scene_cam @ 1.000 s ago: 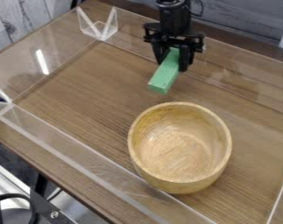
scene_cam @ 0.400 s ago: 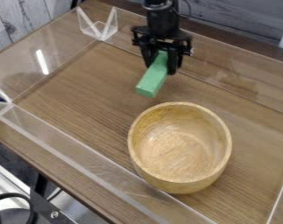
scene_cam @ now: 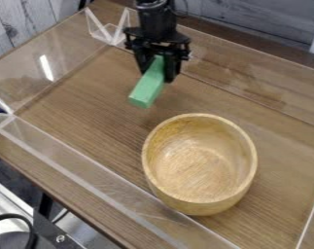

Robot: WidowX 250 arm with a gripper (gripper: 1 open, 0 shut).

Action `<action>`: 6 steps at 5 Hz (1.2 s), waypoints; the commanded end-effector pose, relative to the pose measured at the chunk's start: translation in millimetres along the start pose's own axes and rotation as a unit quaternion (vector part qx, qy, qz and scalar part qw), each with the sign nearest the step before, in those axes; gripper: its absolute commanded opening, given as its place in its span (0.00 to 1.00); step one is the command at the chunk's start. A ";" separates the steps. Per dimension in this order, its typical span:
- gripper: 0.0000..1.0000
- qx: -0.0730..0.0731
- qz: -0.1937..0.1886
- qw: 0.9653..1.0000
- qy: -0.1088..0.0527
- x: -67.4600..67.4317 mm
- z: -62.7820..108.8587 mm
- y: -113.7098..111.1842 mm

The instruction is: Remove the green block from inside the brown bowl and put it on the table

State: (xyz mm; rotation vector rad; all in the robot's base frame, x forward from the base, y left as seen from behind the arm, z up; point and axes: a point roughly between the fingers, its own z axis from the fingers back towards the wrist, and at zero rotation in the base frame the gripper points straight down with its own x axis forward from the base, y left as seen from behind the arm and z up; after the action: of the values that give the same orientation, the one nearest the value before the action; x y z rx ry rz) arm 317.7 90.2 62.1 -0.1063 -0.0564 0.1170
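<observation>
My black gripper (scene_cam: 159,66) hangs pointing down over the far left part of the table (scene_cam: 82,102), shut on the upper end of the green block (scene_cam: 149,87). The block dangles tilted, its lower end just above the wood, up and to the left of the brown bowl (scene_cam: 199,161). The round, light tan bowl sits at the near right with nothing inside it. A clear gap separates block and bowl.
Clear acrylic walls (scene_cam: 49,73) border the tabletop on all sides. A clear V-shaped acrylic piece (scene_cam: 110,27) stands at the back left corner, just behind the gripper. Bare wood lies left of the bowl and beneath the block.
The gripper has carried the green block leftward across the table, away from the bowl. The bowl has not moved.
</observation>
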 end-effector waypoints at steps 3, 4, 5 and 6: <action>0.00 0.020 -0.012 0.999 -0.029 2.4 5.1 8.4; 0.00 0.021 -0.012 0.999 -0.026 5.5 -2.9 9.4; 0.00 0.021 -0.015 0.999 -0.027 9.1 -6.3 7.5; 0.00 0.020 -0.018 0.999 -0.027 10.2 -7.2 6.0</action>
State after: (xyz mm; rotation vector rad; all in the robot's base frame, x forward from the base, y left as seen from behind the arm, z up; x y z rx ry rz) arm 315.2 93.3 37.7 -0.0805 -0.0457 0.0922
